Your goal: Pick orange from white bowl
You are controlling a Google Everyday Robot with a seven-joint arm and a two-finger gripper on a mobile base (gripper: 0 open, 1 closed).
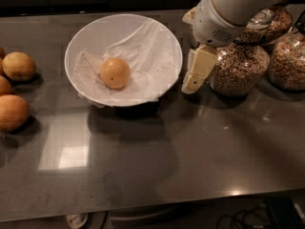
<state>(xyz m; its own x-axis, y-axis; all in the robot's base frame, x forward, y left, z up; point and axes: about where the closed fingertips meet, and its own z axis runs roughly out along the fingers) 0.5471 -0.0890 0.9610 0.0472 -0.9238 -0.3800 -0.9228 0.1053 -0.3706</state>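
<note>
- The gripper [196, 73] hangs just right of the white bowl [90, 32], in front of a glass cereal jar [238, 68]. It is wide open.
- The orange [115, 73], round and smooth-skinned, sits inside the bowl on a crinkled white sheet [152, 49].
- This looks like the approach. Next it needs to swing left over the rim and come down onto the fruit.
</note>
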